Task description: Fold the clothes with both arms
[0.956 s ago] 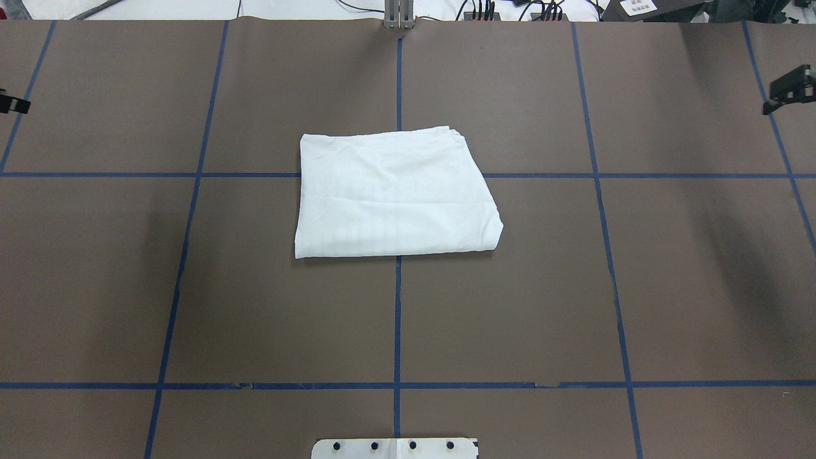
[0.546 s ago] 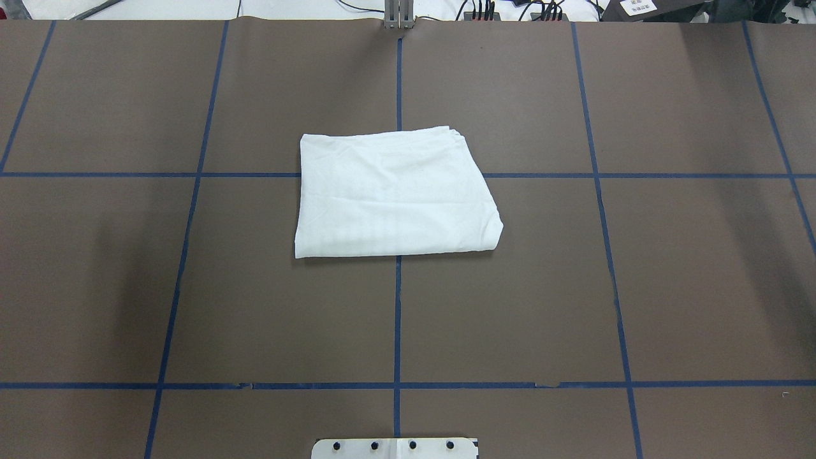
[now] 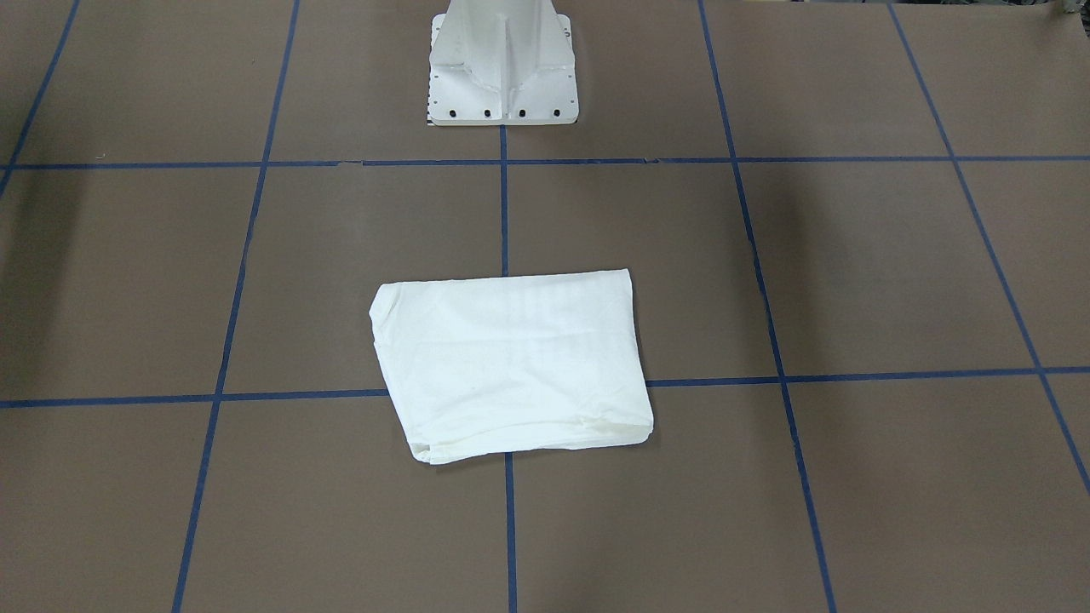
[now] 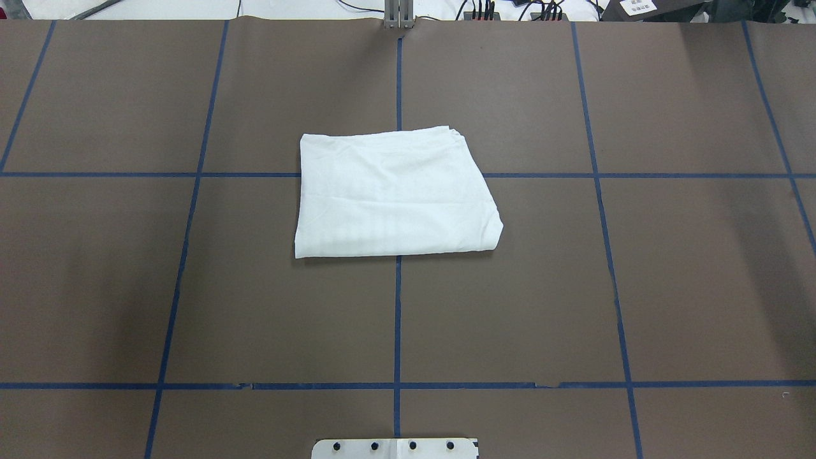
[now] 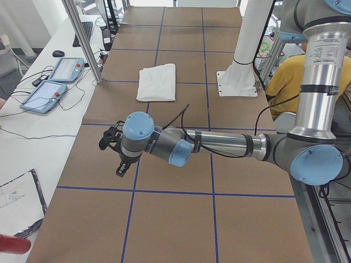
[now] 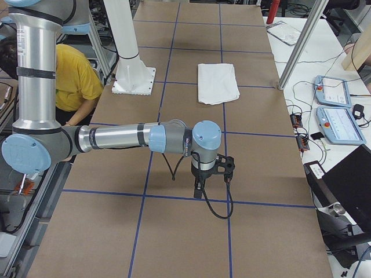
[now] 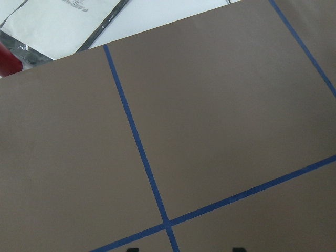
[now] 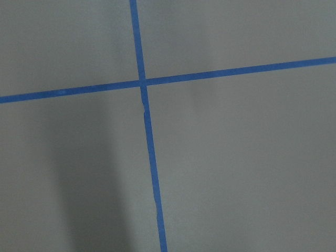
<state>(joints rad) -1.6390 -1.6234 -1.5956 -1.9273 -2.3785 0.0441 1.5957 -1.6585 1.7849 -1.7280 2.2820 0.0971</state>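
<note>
At the centre of the overhead frame we see the shirt (image 4: 395,194) folded flat on the table (image 4: 127,287), across a crossing of tape lines (image 4: 397,319). Only the side views show the left gripper (image 5: 118,164), left of centre in one, and the right gripper (image 6: 203,179), at mid-frame in the other, each over the table and well apart from the shirt. Both claws are open; the wrist views give only tape and table.
</note>
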